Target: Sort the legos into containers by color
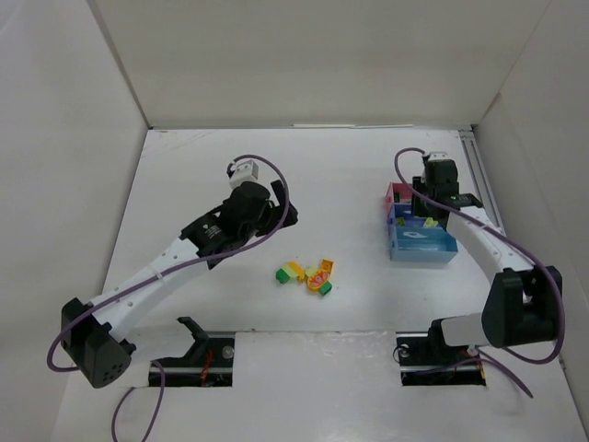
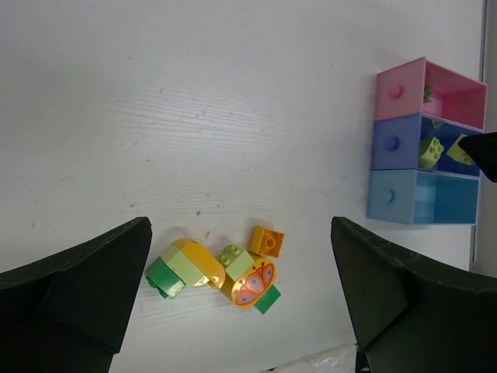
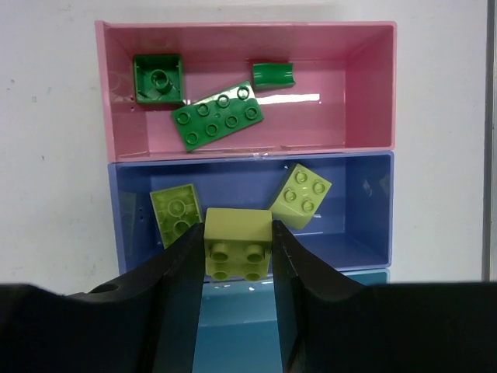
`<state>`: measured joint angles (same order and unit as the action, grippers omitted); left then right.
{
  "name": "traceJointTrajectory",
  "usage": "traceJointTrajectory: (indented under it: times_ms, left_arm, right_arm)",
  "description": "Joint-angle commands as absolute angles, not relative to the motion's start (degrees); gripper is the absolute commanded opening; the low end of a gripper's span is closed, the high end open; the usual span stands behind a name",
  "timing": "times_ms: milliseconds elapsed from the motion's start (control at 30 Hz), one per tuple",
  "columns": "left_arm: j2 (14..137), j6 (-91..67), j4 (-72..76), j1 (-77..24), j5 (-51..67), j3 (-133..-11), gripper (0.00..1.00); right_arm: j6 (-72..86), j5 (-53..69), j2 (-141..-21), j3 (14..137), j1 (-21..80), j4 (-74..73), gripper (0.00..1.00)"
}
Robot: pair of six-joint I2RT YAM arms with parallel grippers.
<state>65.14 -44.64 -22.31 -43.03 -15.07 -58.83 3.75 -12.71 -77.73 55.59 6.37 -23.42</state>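
Half shut on a pale yellow-green studded plastic brick point(image 3: 237, 231) with the right gripper point(image 3: 237, 256), over the near wall of the dark blue plastic tray point(image 3: 115, 208) with two matching bricks point(image 3: 301, 198) inside. Seems the placing step; calls next for opening. Holds the left gripper point(image 2: 241, 272) wide open, empty, well left of that tray, over the loose green, yellow and orange bricks point(image 2: 190, 268).

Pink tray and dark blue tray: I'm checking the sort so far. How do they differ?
The pink tray holds dark green pieces; the dark blue tray holds pale yellow-green ones. The pink tray has three, the dark blue tray two, with a third pale brick gripped in the right end effector above its near edge. Both are shallow, rectangular and joined.
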Motion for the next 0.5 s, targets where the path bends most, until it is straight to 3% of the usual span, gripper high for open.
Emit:
traceJointTrajectory:
  times_ms: [0,133,200,367,467]
  left_arm:
    - [65.74,-45.44,-22.41,-42.89,-15.12,-58.01,1.00]
    - [66.27,-44.22,-21.72,-42.89,-13.63,-57.40,1.00]
    - [66.80,-43.24,-21.01,-42.89,-12.05,-57.39,1.00]
    - [67.85,-41.23,-20.21,-42.89,-8.36,-55.64,1.00]
    - [67.85,-41.22,-20.74,-42.89,-8.35,-54.24,1.00]
  right_arm:
    - [5.71,-14.67,-78.83,56.87,6.06,-21.36,0.14]
    - [5.71,-15.29,-78.84,56.87,6.06,-21.36,0.42]
    - [5.71,-15.29,-78.84,56.87,6.06,-21.36,0.51]
    - [5.71,-15.29,-77.09,56.87,6.06,-21.97,0.66]
    - [5.71,-15.29,-75.51,56.34,6.06,-22.59,0.66]
